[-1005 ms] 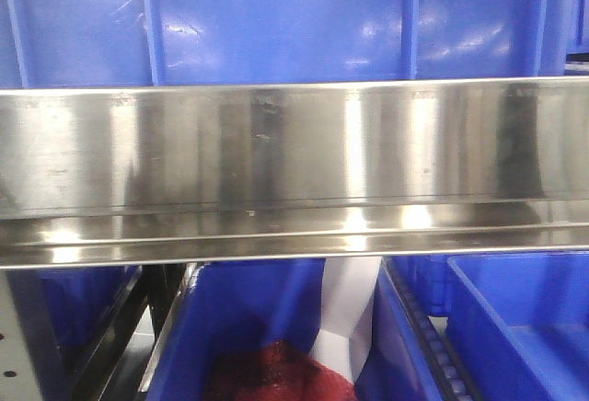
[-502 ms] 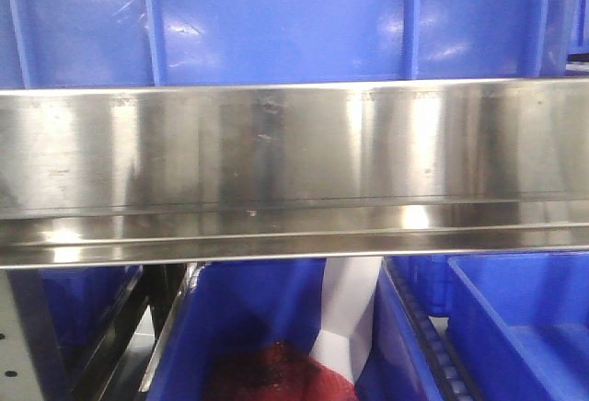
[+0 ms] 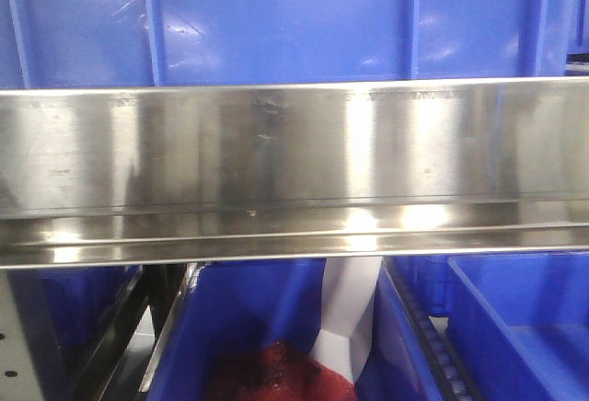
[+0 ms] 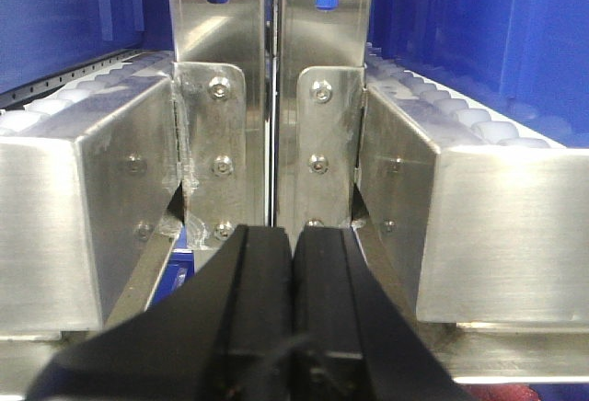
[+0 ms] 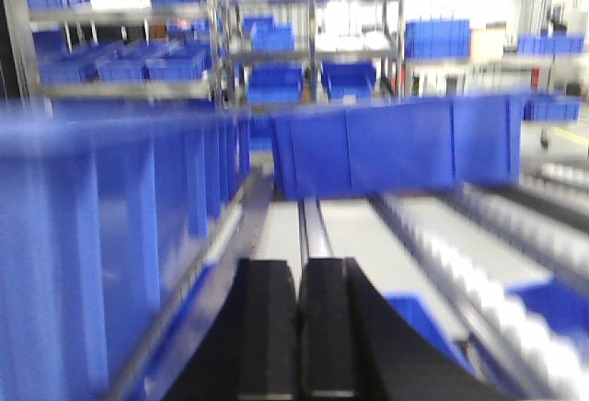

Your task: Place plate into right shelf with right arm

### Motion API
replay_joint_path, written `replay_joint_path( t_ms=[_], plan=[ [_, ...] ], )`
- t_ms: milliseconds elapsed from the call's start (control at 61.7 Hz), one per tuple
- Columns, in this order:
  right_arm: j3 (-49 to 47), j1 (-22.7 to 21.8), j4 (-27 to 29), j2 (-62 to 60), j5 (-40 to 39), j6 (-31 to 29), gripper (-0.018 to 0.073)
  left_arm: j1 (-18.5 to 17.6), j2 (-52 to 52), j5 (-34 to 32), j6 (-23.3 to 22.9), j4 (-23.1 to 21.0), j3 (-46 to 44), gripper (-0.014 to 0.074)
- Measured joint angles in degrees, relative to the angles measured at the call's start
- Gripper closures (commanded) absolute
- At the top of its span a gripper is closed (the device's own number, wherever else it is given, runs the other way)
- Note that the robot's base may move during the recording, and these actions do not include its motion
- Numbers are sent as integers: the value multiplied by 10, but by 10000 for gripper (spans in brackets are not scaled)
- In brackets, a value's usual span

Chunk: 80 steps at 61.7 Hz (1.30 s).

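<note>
No plate shows in any view. The right shelf's broad steel rail [image 3: 294, 171] crosses the front view, with blue bins [image 3: 276, 19] above it and more below. My left gripper [image 4: 293, 235] is shut and empty, its black fingers pressed together just in front of the shelf's steel uprights [image 4: 271, 97]. In the blurred right wrist view my right gripper [image 5: 299, 268] is shut with nothing between its fingers, hovering over a shelf level with a steel divider rail [image 5: 313, 226] and roller tracks [image 5: 479, 272]. A long blue bin [image 5: 396, 143] stands across that level farther in.
Below the rail a blue bin [image 3: 239, 327] holds a red mesh item [image 3: 276, 373] and a white strip [image 3: 345, 314]. Another blue bin [image 3: 515, 327] sits lower right. A tall blue bin wall [image 5: 101, 235] lies close on the right gripper's left. More shelving with bins [image 5: 276, 51] stands behind.
The front view is almost unchanged; only the reflections on the steel rail have shifted slightly.
</note>
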Motion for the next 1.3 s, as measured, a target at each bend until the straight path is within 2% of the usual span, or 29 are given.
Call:
replay_joint_path(
  t_ms=[194, 340, 502, 1296],
  plan=[
    [94, 0, -11, -42, -11, 1, 503, 0, 0, 0, 0, 0, 0, 643],
    [148, 20, -17, -61, -21, 1, 503, 0, 0, 0, 0, 0, 0, 643],
    [153, 36, -24, -63, -23, 2, 503, 0, 0, 0, 0, 0, 0, 643],
    [154, 28, -25, -63, -14, 2, 503, 0, 0, 0, 0, 0, 0, 643]
  ],
)
